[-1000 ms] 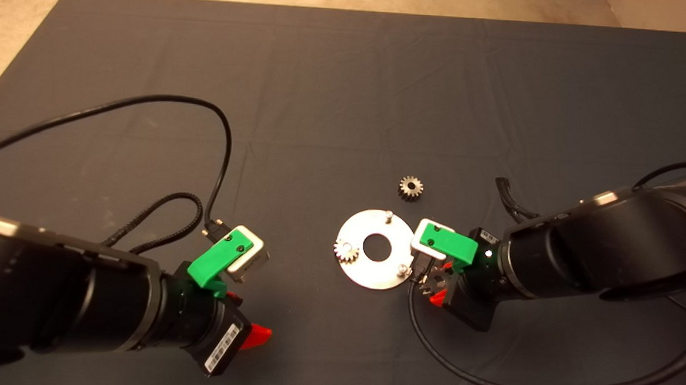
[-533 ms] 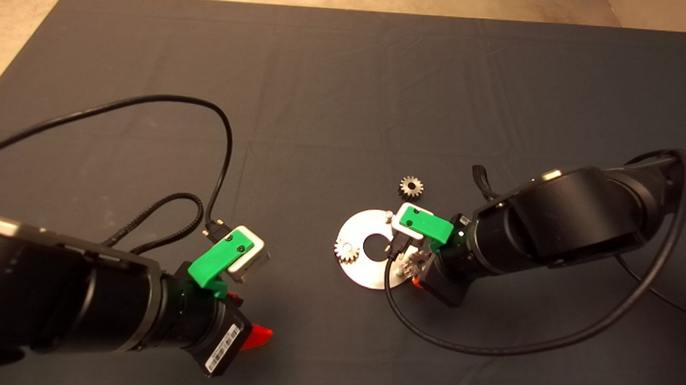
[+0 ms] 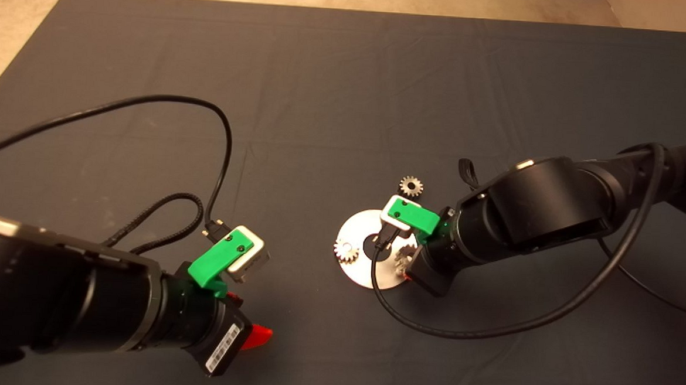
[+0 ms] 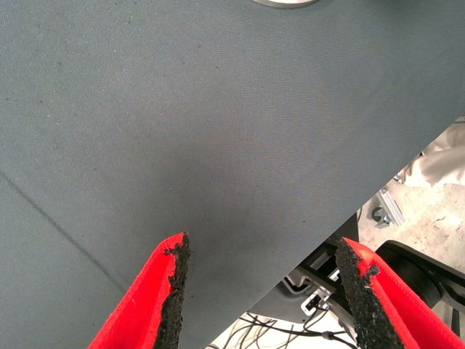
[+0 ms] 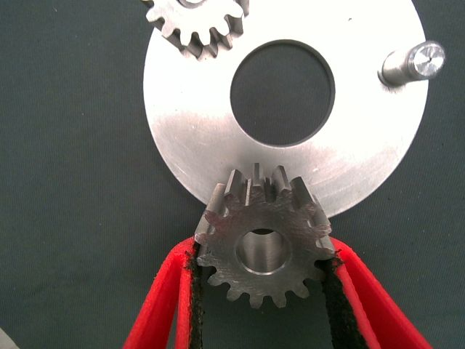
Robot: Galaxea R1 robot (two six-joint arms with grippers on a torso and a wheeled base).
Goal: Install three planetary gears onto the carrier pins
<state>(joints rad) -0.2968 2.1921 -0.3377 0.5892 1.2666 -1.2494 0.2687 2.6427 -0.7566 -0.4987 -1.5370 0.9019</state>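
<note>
Closest to me, my left gripper (image 3: 256,334) hangs idle over the near left part of the dark mat (image 3: 325,86), its red fingers (image 4: 163,298) partly open with nothing between them (its wrist view shows only bare cloth and the table's edge).

Further in, my right gripper (image 3: 405,266) reaches from the right and hovers at the near right rim of the silver disc (image 3: 355,270). Its two fingers (image 5: 171,305) are clamped on a planetary gear (image 5: 263,243), one pad on each side of the teeth, the dark bore facing the wrist camera. That held gear overlaps the disc's edge in the right wrist view; whether it touches the plate I cannot tell.

On the disc itself, a second gear (image 3: 346,251) sits on the left side beside the large centre hole (image 5: 282,91). One bare carrier pin (image 5: 412,64) stands upright near the rim, clear of both gears; the wrist camera mount covers it in the head view.

Beyond the disc, the third gear (image 3: 411,186) lies flat on the mat, just off the far rim and not touching it.
</note>
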